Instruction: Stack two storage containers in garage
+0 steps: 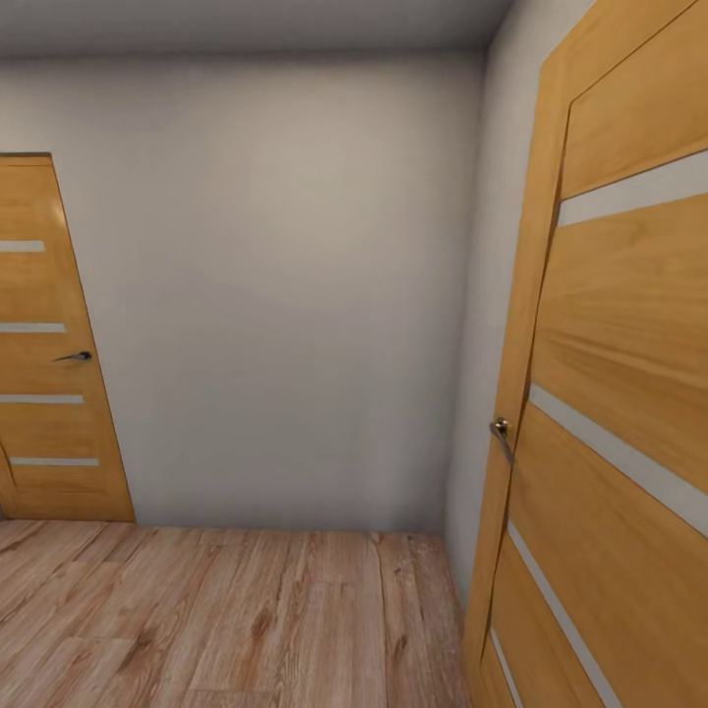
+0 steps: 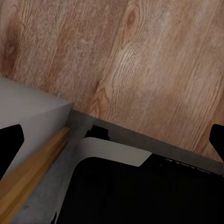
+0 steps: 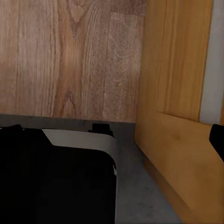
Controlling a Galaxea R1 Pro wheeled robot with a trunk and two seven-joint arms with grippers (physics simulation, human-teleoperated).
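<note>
Two wooden doors are showing in the head view: one door (image 1: 54, 344) at the left edge of the frame, shut, with pale horizontal strips and a dark lever handle (image 1: 75, 357); the other door (image 1: 615, 393) is filling the right side of the frame, seen at a steep angle, with a metal handle (image 1: 501, 435) near its edge. A plain white wall (image 1: 275, 285) is spanning the middle between them, meeting a second wall (image 1: 487, 295) in a corner right of centre. A light wood-plank floor (image 1: 216, 619) is running across the bottom of the frame. A grey ceiling (image 1: 246, 25) is lining the top.

In the left wrist view the camera is looking down on the same plank flooring (image 2: 140, 60) in the upper part; the robot's own base (image 2: 140, 191), black with a pale rim, is sitting low in the frame, and a white wall corner (image 2: 32, 112) with a strip of wood trim (image 2: 35, 170) is at the left. Dark finger tips (image 2: 10, 144) are poking in at both side edges, set wide apart, nothing between them.

In the right wrist view planks (image 3: 70, 56) are lying in the upper left, the base (image 3: 56, 182) lower left, and a door panel (image 3: 177, 93) is taking up the right. Dark fingertips are showing at both side edges, set wide apart, the left one partly lost against the black base.

No orange-red containers are appearing here.
</note>
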